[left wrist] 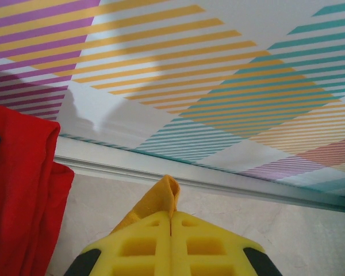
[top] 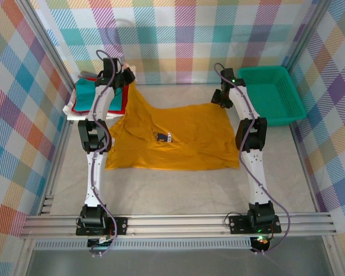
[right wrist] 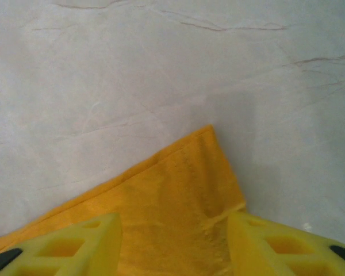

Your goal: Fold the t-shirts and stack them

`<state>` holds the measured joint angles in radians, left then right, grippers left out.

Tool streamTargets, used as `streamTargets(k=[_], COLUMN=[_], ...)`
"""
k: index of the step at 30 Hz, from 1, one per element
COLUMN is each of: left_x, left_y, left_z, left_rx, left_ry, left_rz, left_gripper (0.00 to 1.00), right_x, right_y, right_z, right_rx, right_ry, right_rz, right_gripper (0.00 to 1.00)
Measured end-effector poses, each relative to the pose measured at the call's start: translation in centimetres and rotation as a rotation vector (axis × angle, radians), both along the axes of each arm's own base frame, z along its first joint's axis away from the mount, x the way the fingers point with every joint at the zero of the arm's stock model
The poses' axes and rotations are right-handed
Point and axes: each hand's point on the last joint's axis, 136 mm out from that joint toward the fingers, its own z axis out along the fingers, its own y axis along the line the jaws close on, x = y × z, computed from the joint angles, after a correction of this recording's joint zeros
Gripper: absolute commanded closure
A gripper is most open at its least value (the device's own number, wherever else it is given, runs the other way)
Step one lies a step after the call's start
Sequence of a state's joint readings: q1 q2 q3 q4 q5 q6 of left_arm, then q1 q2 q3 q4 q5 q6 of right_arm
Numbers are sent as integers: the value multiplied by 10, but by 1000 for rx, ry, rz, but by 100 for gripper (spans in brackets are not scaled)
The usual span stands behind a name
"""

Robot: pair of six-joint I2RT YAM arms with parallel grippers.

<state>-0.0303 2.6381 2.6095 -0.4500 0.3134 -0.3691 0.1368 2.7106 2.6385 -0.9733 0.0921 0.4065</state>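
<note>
Left gripper (left wrist: 171,217) pinches shut on one corner of the yellow tee (top: 178,141), which lies spread mid-frame, while the right gripper (right wrist: 172,215) hangs wide open over the other corner, so I think folding is starting and the right gripper must close next.

Reaching toward the counter's (top: 172,190) far edge, the left fingers (left wrist: 152,227) are raised and pressed together on a fold of the mustard-yellow tee (left wrist: 161,198), the right fingers (right wrist: 98,230) low and spread apart
</note>
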Motion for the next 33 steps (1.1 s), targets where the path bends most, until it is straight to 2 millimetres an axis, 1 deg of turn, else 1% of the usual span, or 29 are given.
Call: streamTargets(k=[3,6,11,14,15,17,19,20,24,26,30,33], left_x=[0,0,0,0,0,0,1,1,1,1,0,-1], left_y=[0,0,0,0,0,0,-1,-1,-3,-3,-2,0], left_z=[0,0,0,0,0,-1,-2,-3,-4,-4,-6,-7], left_rx=[0,0,0,-1,-1,-5,-10,-14,-18,-16,-9,0], left_ry=[0,0,1,0,0,2,4,4,5,5,9,13], left_rz=[0,0,0,0,0,2,0,-2,-8,-8,-11,-14], left_gripper=[100,100,100,100,100,100,100,100,100,100,100,100], right_x=[1,2,7,14,16,17,21,21,28,31,33,30], right_y=[-8,-13,-15,-10,-9,-8,-6,-5,1,4,2,-5], right_z=[-1,-2,-13,-10,-11,-10,-12,-12,-13,-11,-9,-9], right_rx=[-23,-38,-38,-1,2,16,30,37,74,80,71,47], right_ry=[-2,-4,-5,-29,-33,-37,-53,-52,-73,-89,-100,-97], right_rz=[-22,-46,-62,-60,-60,-64,-62,-65,-63,-59,-67,-82], right_gripper=[40,40,40,42,45,57,73,79,95,100,100,100])
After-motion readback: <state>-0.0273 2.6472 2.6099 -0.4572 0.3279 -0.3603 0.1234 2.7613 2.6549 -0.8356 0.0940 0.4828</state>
